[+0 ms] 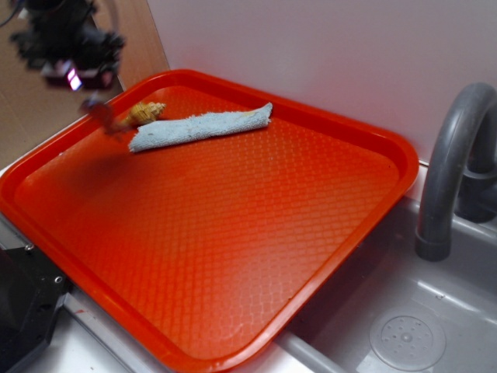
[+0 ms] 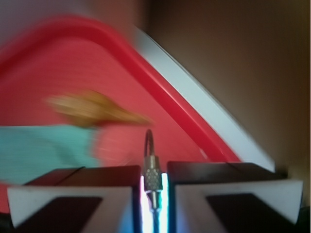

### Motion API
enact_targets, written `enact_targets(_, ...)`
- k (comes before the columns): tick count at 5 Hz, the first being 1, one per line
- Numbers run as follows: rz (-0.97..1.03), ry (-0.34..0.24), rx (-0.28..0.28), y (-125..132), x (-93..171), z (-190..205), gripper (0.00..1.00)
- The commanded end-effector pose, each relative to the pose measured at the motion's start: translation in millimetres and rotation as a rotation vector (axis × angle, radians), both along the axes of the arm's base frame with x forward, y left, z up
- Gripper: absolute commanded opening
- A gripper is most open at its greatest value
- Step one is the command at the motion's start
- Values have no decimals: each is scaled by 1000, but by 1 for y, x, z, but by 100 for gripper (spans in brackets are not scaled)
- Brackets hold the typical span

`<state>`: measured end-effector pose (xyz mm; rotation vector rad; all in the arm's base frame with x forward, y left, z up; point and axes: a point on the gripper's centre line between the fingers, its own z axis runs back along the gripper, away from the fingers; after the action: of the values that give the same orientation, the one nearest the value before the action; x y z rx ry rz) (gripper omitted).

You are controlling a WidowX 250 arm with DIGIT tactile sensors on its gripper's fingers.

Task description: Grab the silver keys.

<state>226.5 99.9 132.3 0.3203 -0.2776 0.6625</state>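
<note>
The silver keys show in the wrist view as a knurled metal clasp (image 2: 152,174) with a thin wire loop rising from it, pinched between my two fingers. My gripper (image 2: 153,180) is shut on this clasp. In the exterior view the gripper (image 1: 87,95) hovers above the far left corner of the orange tray (image 1: 233,233), with the keys (image 1: 101,113) a dark blur hanging just under it. The tan spiral seashell (image 1: 147,113) lies just right of them on the tray. The key blades themselves are too blurred to make out.
A rolled light-blue cloth (image 1: 198,127) lies along the tray's back, touching the shell. A grey faucet (image 1: 454,155) and sink drain (image 1: 408,339) are at the right. A black block (image 1: 23,311) sits at the lower left. A white wall stands behind.
</note>
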Motion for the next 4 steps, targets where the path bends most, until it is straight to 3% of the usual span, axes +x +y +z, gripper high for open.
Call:
enact_targets(1,-463,-67,-13,-77,4,76,0)
enact_targets(2,-635,-101,-228,-96,-4,70,0)
enact_targets(4,-637,-56,-244,-114,-3,62,0)
